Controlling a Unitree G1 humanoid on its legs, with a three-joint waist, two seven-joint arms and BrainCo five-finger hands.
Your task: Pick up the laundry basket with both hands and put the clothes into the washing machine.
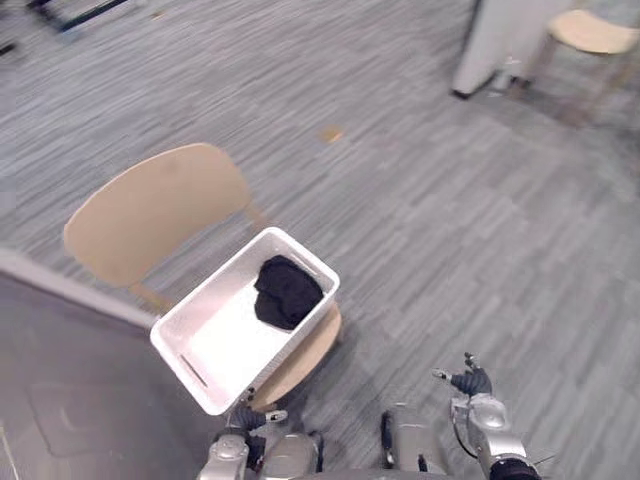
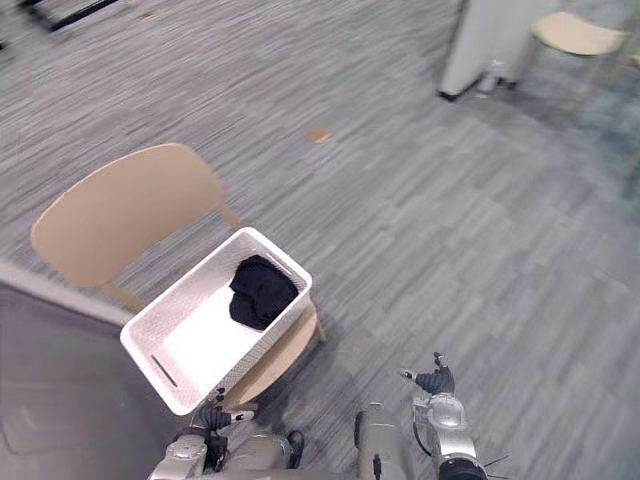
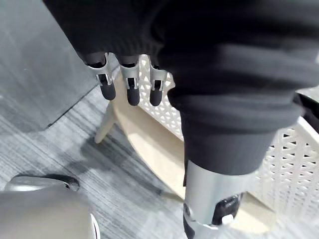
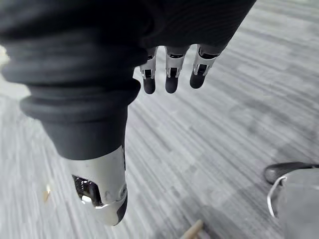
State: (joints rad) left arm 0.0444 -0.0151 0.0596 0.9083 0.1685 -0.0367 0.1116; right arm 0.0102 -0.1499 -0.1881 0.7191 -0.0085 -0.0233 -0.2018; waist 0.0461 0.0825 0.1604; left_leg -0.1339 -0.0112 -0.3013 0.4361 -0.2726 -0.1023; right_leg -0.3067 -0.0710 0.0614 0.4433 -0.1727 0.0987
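While I look down over the grey carpet [image 1: 450, 220], a smooth dark grey panel [image 1: 70, 400] takes up the lower left of the frame. Just right of it stands a light wooden chair [image 1: 150, 210], its backrest toward the upper left. The white laundry basket [image 1: 262, 352] sits on the chair's seat, set at an angle, with one corner jutting toward the bottom edge. Inside, a black garment [image 1: 288, 290] lies bunched against the far end, and the rest of the basket floor is bare.

My left hand [image 1: 252, 418] hangs at the bottom of the frame, just below that near corner. In the left wrist view its fingers [image 3: 130, 87] point down, straight and loose, close to the basket's lattice wall but not touching it, and they hold nothing.

A small orange scrap [image 1: 332, 133] lies on the carpet above the middle of the frame.

My right hand [image 1: 472, 384] is at the lower right, well apart from the basket, over bare carpet. Its fingers [image 4: 170, 79] are straight and relaxed too, with nothing in them.

At the upper right stands the foot of a pale cabinet [image 1: 495, 40], with a second wooden chair [image 1: 595, 32] beside it in the corner.
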